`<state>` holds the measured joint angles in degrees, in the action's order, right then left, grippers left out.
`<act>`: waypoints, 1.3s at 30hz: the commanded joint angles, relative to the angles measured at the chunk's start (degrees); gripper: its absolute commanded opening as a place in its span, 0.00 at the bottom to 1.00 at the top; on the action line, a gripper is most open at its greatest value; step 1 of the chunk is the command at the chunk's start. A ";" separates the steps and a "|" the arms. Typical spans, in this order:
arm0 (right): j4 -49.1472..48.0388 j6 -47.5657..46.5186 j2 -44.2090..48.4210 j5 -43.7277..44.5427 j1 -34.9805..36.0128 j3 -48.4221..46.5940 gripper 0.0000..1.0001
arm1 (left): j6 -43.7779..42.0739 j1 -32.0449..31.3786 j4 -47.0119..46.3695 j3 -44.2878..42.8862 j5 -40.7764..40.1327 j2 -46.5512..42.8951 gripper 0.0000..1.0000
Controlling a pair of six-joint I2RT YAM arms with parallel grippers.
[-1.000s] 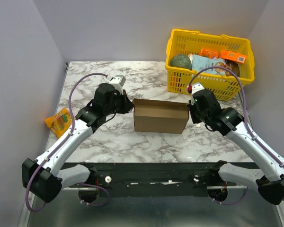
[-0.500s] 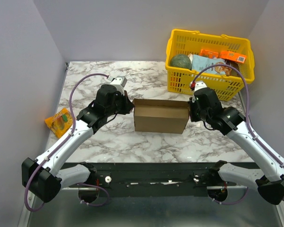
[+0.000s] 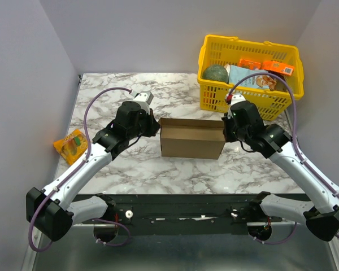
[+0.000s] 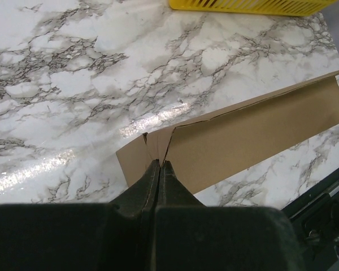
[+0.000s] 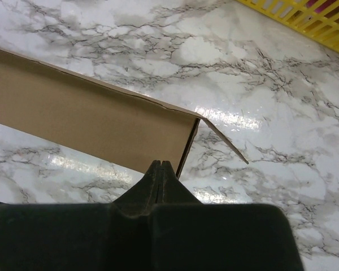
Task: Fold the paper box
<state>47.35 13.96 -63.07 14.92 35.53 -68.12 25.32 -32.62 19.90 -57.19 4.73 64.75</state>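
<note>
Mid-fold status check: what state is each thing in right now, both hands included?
paper box, standing on the table, walls up, one right-end flap splayed out.
left hand, shut, tips at the box's left end.
right hand, shut, tips at the box's right end.
yellow basket, upright, loaded.
orange packet, lying flat.

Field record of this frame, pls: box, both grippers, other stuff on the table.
box: plain brown corrugated cardboard box, standing mid white marble table, between the grippers
left gripper: shut, tips at box's left end flap
right gripper: shut, tips at box's right end
basket: yellow plastic basket, far right corner
packet: small orange snack packet, by table's left edge
</note>
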 commanded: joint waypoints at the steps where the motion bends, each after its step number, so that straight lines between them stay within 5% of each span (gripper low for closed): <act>1: 0.37 0.20 0.93 0.37 -0.02 1.23 0.01 | -0.71 -0.43 1.54 -1.17 -0.95 0.55 0.02; 7: 2.56 -2.26 2.60 9.57 -0.02 0.09 0.04 | -1.33 -0.43 2.25 -1.79 -0.95 0.64 0.02; 8: 2.66 -3.57 2.60 10.73 -0.19 -0.08 0.17 | -1.41 -0.43 2.25 -1.96 -0.95 0.64 0.02; 13: 0.39 -6.91 2.51 11.72 -3.09 1.05 0.43 | -1.50 -0.43 2.69 -2.14 -1.22 0.38 0.02; 14: -0.15 -7.19 2.42 11.28 -3.71 1.40 0.55 | -1.68 -0.43 2.77 -2.22 -1.30 0.46 0.02; 18: -3.05 -9.47 2.51 8.73 -4.77 2.64 0.73 | -1.94 -0.43 3.39 -2.66 -1.30 0.46 0.02; 34: -7.71 -13.34 -1.44 4.42 -5.91 4.57 0.51 | -2.73 -0.43 4.27 -3.72 -1.30 0.99 0.02; 39: -7.71 -13.34 -1.44 2.40 -6.00 4.05 0.21 | -2.12 -0.43 5.06 -5.74 -0.95 2.13 0.02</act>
<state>41.21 1.17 -64.53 19.64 29.89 -63.83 23.33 -32.75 23.42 -59.81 4.62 65.84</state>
